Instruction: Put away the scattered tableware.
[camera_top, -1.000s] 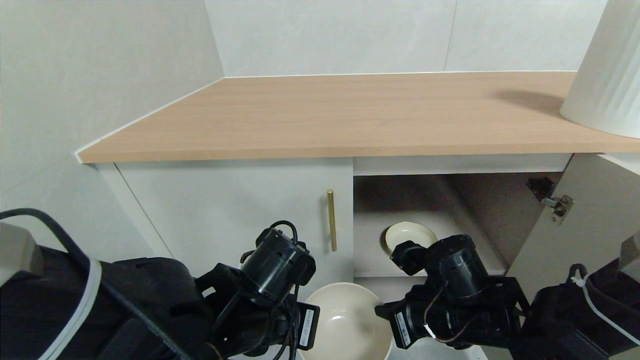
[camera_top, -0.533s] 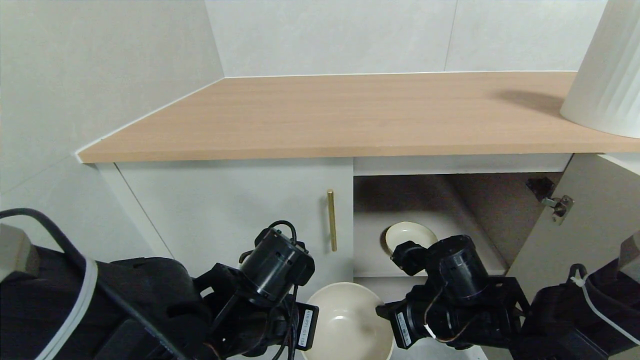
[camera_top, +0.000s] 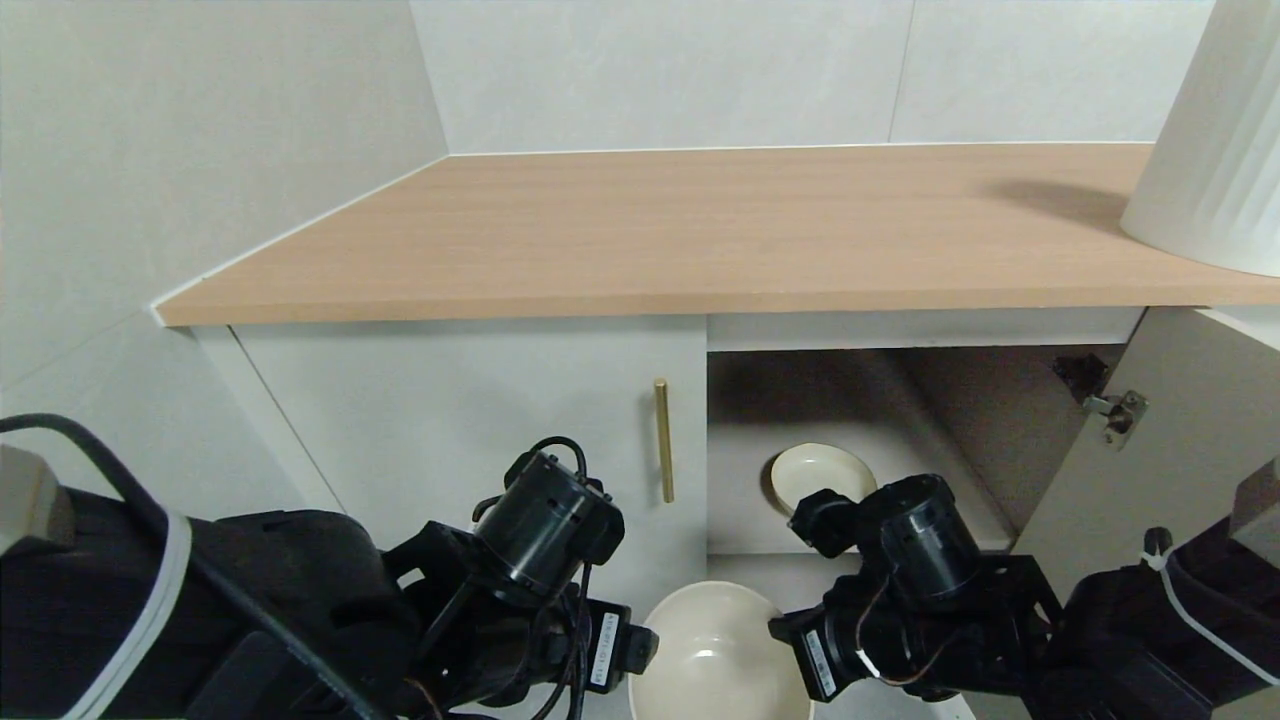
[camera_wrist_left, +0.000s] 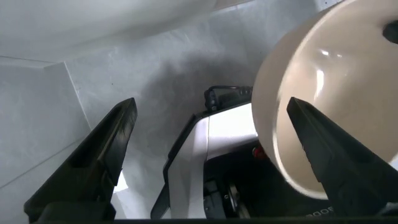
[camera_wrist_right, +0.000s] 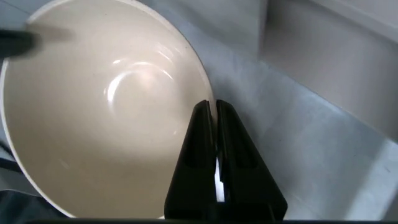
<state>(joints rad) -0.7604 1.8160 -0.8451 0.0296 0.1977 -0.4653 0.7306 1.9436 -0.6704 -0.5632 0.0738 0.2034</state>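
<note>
1. The bowl (camera_top: 715, 660), round, deep and glossy cream, is low before the open cabinet (camera_top: 900, 400), between both grippers.
2. The right gripper (camera_wrist_right: 213, 112) pinches its rim with slim black fingers.
3. The left gripper (camera_wrist_left: 211, 106) is spread wide, one finger beside the bowl's wall; whether they touch is unclear.
4. A small cream dish (camera_top: 822, 472) rests on the cabinet shelf, under the wood-grain countertop (camera_top: 650, 230).

place: kitchen | wood countertop (camera_top: 700, 230) | tiled wall (camera_top: 800, 70) | open cabinet (camera_top: 960, 420) holding dish (camera_top: 822, 472)
</note>
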